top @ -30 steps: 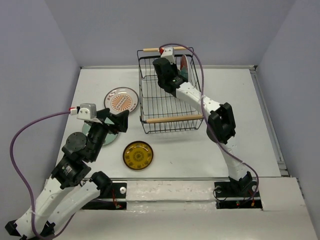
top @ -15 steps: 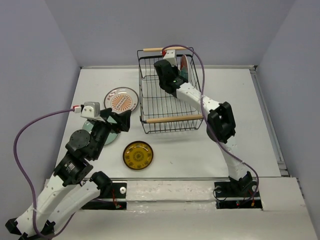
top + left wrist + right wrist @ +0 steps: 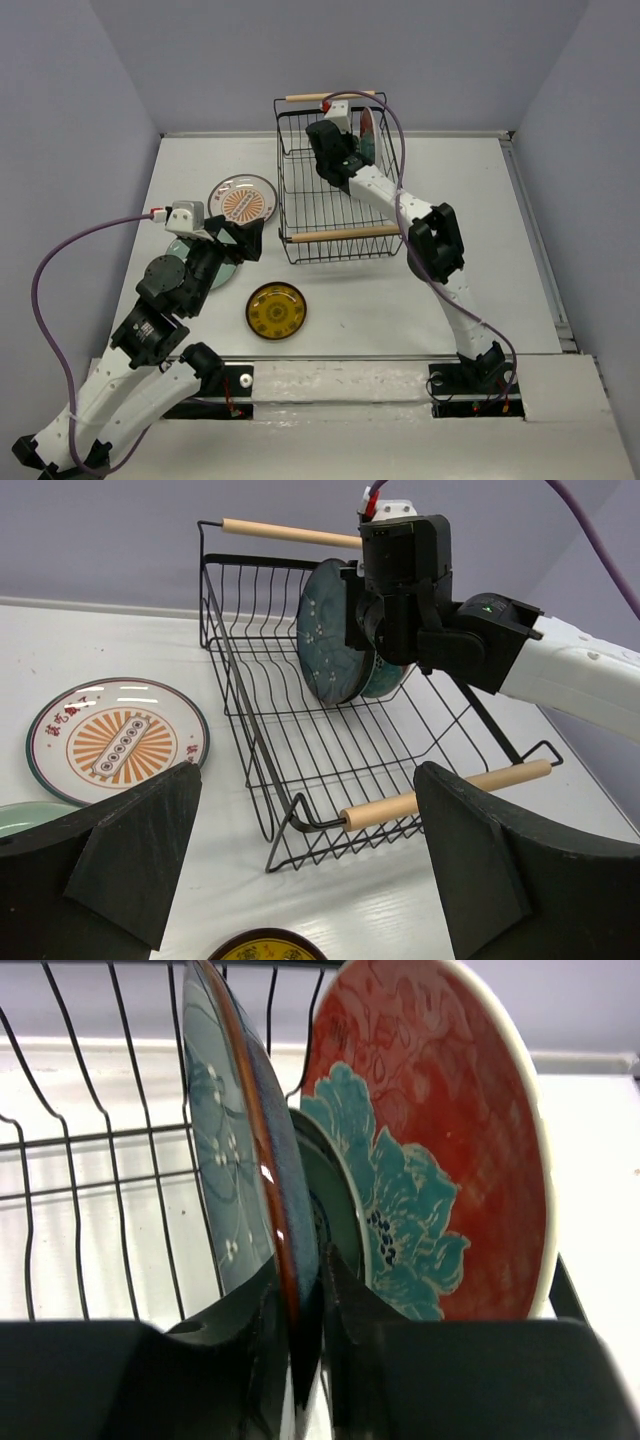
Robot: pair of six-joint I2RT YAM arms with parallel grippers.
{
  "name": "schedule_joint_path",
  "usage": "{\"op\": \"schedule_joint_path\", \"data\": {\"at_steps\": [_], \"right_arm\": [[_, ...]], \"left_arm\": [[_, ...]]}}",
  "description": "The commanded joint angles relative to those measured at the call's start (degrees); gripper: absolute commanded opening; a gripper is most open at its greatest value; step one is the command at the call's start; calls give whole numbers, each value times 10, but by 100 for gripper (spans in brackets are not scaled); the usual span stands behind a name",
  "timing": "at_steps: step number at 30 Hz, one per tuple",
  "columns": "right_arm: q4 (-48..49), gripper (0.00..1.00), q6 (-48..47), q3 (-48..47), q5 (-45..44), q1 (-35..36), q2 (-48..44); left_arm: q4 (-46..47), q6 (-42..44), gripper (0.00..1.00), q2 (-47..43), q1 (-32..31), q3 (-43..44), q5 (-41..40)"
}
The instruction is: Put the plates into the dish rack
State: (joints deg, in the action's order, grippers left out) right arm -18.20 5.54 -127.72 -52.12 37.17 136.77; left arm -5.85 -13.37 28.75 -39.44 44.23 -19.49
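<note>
**Q:** What differs from one second ago?

**A:** The left arm has advanced slightly toward the dish rack [image 3: 440, 792]. The left gripper [image 3: 243, 240] remains fully spread and holds nothing. The right gripper [image 3: 305, 1265] stays pinched on the upper rim of the large blue-teal plate [image 3: 235, 1160], inside the rack's far corner.

**Q:** Surface and room?

**A:** A white table [image 3: 480, 260], enclosed by lavender-grey walls [image 3: 300, 50]. The white plate with orange centre [image 3: 118, 742] lies flat ahead-left of the left gripper. The pale mint plate [image 3: 30, 815] lies by its left finger, and the amber plate [image 3: 276, 310] lies behind it.

**Q:** Orientation?

**A:** The blue-teal plate stands on edge, nearly upright, with its face toward the left arm. Just right of the right gripper's fingers, the small dark teal plate [image 3: 335, 1200] and the red plate [image 3: 440, 1140] stand parallel to it. The rack's long axis runs from handle to handle.
</note>
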Motion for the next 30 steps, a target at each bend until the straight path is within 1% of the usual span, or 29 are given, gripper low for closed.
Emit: {"op": "schedule_joint_path", "data": {"at_steps": [1,2,3,4,5,6,7,8,9,11,13,16,17,18,19,20,22,23,24,25,26,27,28,29,30], "right_arm": [[78,32,10,-25,-21,-7,-10],[79,42,12,-19,-18,-7,-16],[83,47,12,-5,-16,-7,-29],[84,50,13,3,-14,-7,-37],[85,58,14,11,-5,-7,-45],[86,61,15,19,1,-7,-54],[87,67,18,38,19,-7,-73],[87,67,19,46,19,-7,-83],[85,74,21,55,41,-7,-93],[86,78,24,82,81,-7,-126],[86,82,21,99,105,-7,-159],[84,87,25,138,167,-2,-199],[83,88,37,150,190,-2,-230],[84,89,43,179,238,-2,-247],[84,89,49,194,258,4,-264],[84,89,61,210,298,4,-298],[102,89,74,271,341,12,-337],[120,88,84,319,367,25,-379],[131,88,90,319,380,33,-399],[140,87,96,368,394,40,-419],[146,83,108,390,419,57,-438],[157,80,113,414,431,69,-476],[161,76,126,462,438,81,-496],[164,71,133,487,445,113,-514],[173,67,143,515,442,132,-534]], "left_arm": [[25,0,99,7,8,-5,2],[24,0,99,8,9,-4,2],[24,0,99,10,9,-4,4],[24,-1,99,11,10,-4,4],[24,-1,99,15,11,-3,5],[24,-3,99,17,13,-3,7],[24,-3,99,21,14,-3,9],[24,-3,99,21,15,-3,9],[23,-3,99,25,16,-2,10],[23,-4,99,31,21,-2,12],[22,-5,99,35,24,-2,15],[22,-8,99,45,34,0,20],[22,-9,99,49,37,0,22],[22,-10,99,53,39,0,24],[22,-11,99,54,45,1,30],[22,-11,99,59,47,1,33],[22,-14,99,61,52,1,38],[23,-15,99,63,58,1,40],[22,-15,99,63,60,1,43],[23,-16,99,64,62,1,45],[24,-16,99,63,67,1,45],[24,-16,99,62,68,1,45],[25,-16,99,61,70,1,45],[25,-15,99,59,72,1,44],[25,-15,99,56,72,0,42]]}}
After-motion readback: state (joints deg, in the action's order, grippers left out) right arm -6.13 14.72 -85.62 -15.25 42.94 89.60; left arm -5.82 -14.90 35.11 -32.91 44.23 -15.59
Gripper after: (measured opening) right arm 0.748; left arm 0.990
